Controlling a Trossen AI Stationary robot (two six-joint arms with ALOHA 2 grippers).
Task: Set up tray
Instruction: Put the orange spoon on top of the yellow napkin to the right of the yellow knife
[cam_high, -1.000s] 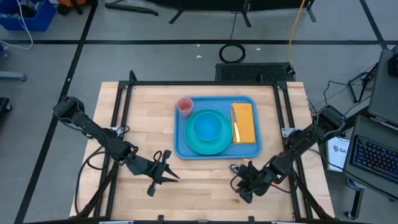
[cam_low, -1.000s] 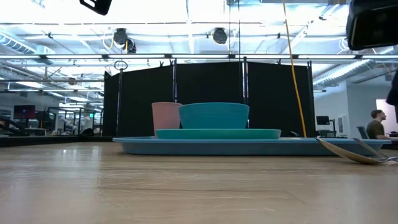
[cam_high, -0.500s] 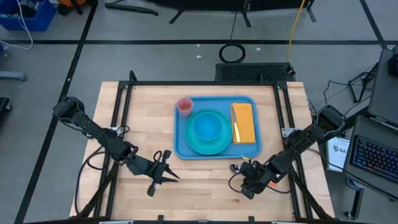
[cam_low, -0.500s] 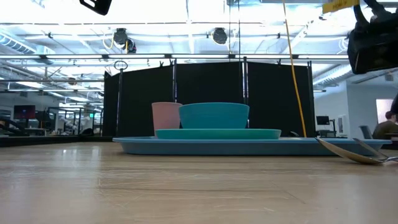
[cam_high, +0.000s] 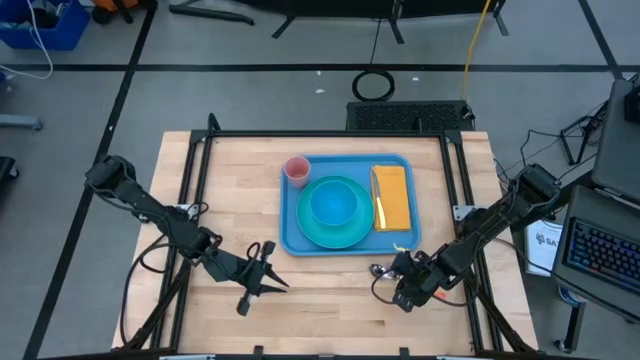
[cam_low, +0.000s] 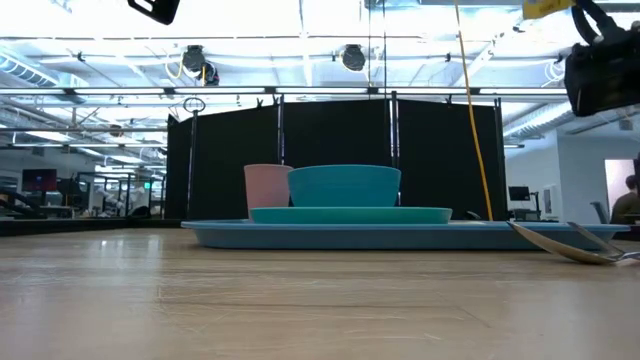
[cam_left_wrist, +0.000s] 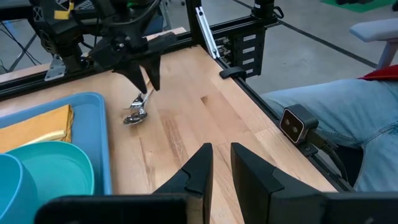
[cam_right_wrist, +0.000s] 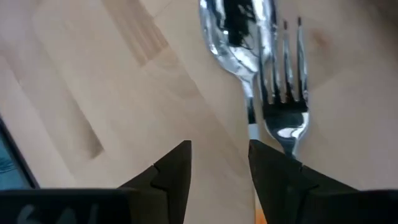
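The tray (cam_high: 347, 204) lies in the middle of the wooden surface (cam_high: 240, 200), toward its far side, with its long axis running left to right. It carries a turquoise plate (cam_high: 333, 233) with a bowl (cam_high: 333, 205) on it, a pink cup (cam_high: 296, 169) at its far left corner, and an orange napkin (cam_high: 394, 196) along its right side.

What remains off the tray is the cutlery: a spoon (cam_right_wrist: 235, 25) and a fork (cam_right_wrist: 285, 93) lie side by side, touching or nearly so, on the bare surface just beyond the tray's near right corner. Their handles seem to run roughly toward the right gripper (cam_high: 408, 287), bowl and tines pointing away from it, though the exact angle is hard to read from above.

The right gripper hangs directly over these two pieces, fingers (cam_right_wrist: 171, 168) released and spread, holding nothing; the handles pass below one of them. It is by far the nearer arm. The tray sits just far and left of it, so the carry would be short.

The left gripper (cam_high: 262, 272) waits near the surface's near left, fingers (cam_left_wrist: 198, 171) drawn close with a slim gap, empty.
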